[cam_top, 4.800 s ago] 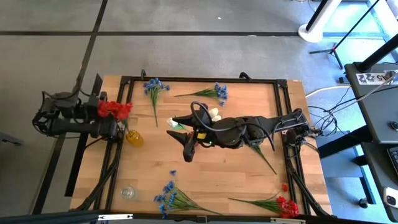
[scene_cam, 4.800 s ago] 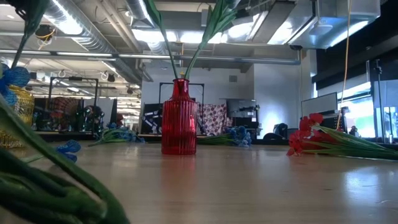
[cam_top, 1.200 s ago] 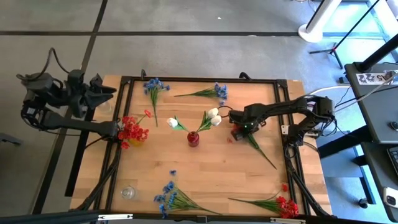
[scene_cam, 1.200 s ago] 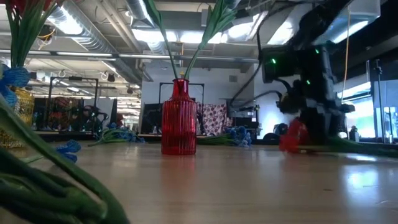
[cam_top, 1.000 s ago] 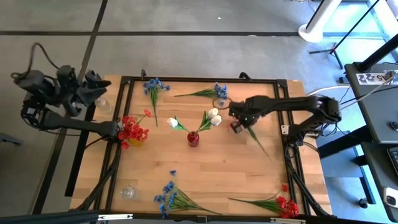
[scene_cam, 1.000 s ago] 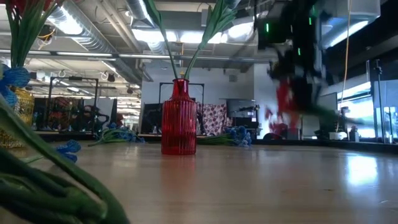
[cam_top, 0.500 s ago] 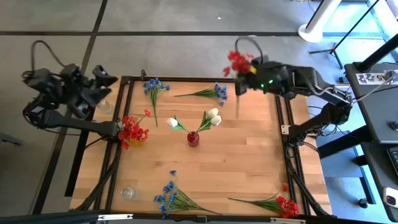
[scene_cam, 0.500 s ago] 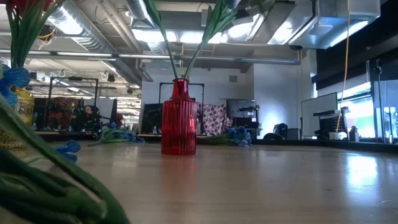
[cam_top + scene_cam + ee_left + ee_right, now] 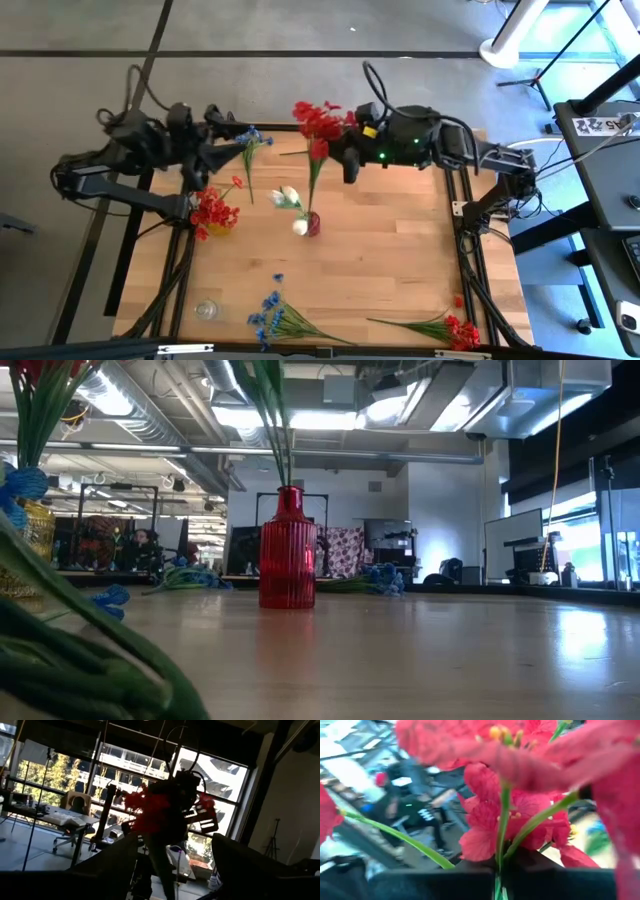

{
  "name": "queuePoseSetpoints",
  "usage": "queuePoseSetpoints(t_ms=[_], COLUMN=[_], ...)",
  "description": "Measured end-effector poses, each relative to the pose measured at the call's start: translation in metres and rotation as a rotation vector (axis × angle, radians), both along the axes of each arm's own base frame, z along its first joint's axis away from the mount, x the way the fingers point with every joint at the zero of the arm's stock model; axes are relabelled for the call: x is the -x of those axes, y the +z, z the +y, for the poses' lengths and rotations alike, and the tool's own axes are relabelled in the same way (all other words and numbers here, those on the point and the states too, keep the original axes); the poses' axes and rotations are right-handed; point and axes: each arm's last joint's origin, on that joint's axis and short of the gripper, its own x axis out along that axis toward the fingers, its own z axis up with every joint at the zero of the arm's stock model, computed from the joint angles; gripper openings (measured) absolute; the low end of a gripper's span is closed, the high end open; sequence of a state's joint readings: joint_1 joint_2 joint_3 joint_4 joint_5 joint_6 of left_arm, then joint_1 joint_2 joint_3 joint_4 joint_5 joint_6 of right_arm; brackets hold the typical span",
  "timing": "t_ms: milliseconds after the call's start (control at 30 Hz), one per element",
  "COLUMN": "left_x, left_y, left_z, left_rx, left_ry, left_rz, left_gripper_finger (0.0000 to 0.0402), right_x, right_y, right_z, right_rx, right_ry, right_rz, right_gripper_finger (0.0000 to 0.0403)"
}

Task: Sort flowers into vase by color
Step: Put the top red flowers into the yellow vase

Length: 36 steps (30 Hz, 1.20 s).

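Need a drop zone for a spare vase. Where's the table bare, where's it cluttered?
Bare: the wood between the red vase, the blue bunch and the red sprig at the near edge, plus the right side under the right arm. Crowded: the far edge, where the right claw holds a red bunch by the left claw.

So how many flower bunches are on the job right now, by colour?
Red: 3, the bunch in the right gripper at, one in the yellow vase, one on the table
Blue: 3
White: 1, in the red vase
Total: 7
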<state>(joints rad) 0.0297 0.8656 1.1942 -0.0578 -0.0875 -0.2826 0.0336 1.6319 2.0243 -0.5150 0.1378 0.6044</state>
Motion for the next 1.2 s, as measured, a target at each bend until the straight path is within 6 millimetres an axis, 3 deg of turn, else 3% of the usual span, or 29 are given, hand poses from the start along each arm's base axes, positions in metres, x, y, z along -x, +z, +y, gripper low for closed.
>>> queuePoseSetpoints(t_ms=[167, 300, 500, 633, 833, 1200], left_x=[-0.012, -0.018, -0.025, -0.039, -0.067, -0.08], left_y=[-0.003, -0.003, 0.01, 0.011, -0.002, -0.011], left_z=[0.0, -0.001, -0.004, -0.005, -0.005, -0.006], left_rx=[0.022, 0.037, 0.048, 0.096, 0.122, 0.159], left_ry=[-0.006, -0.066, -0.203, -0.279, -0.301, -0.352], left_rz=[0.015, -0.003, -0.169, -0.223, -0.155, -0.105], left_gripper_finger=[0.0249, 0.0249, 0.0249, 0.0249, 0.0249, 0.0249], right_x=[-0.001, -0.001, 0.001, -0.003, -0.021, -0.038], right_y=[0.004, 0.018, 0.032, 0.031, 0.021, 0.005], right_z=[0.001, 0.003, 0.009, 0.01, 0.011, 0.007], right_rx=[-0.003, 0.031, 0.067, 0.076, 0.084, 0.091], right_ry=[0.037, 0.142, 0.324, 0.346, 0.348, 0.22], right_rz=[-0.04, -0.184, -0.338, -0.354, -0.363, -0.295], right_gripper_finger=[0.0008, 0.0008, 0.0008, 0.0008, 0.0008, 0.001])
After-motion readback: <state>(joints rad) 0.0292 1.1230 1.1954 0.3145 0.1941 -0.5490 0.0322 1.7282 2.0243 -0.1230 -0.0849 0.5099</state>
